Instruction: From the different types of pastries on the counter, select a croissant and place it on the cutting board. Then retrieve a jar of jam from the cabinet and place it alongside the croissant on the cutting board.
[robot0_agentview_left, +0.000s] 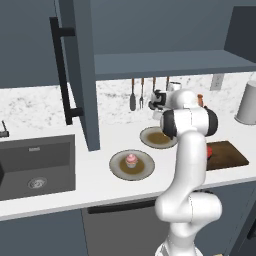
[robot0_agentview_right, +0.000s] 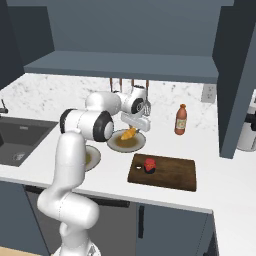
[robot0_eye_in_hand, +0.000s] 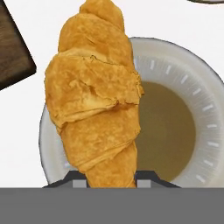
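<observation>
The croissant (robot0_eye_in_hand: 94, 94) is gripped at one end by the end effector (robot0_agentview_right: 131, 131) above its plate (robot0_agentview_right: 126, 142), so slippage during transfer to the cutting board (robot0_agentview_right: 170, 172), where the jar of jam (robot0_agentview_right: 149, 164) already stands, is judged possible.

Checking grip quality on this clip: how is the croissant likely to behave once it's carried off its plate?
The croissant is pinched at one end by the gripper, so its long body may swing or pivot. Its flaky, layered look suggests that it is light but crushable. Hanging above the plate in the right base view, it would probably drop there if it slipped.
</observation>
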